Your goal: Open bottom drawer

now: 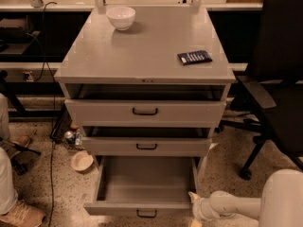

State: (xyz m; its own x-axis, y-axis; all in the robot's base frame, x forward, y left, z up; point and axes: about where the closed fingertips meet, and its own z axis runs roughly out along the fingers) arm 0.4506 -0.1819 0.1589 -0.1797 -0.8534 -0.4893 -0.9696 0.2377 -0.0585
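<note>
The bottom drawer (147, 186) stands wide open; the gripper (194, 208) is at its front right corner, fully open.

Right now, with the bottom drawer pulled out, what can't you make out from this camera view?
- White tool at the right front corner of the low grey bottom drawer: the camera view's lower edge cuts it off, so contact is unclear.
- Insides of the grey middle drawer and taller top drawer: shadowed, hidden under what sits above.
- Dark flat packet on the grey cabinet top: print too small.
</note>
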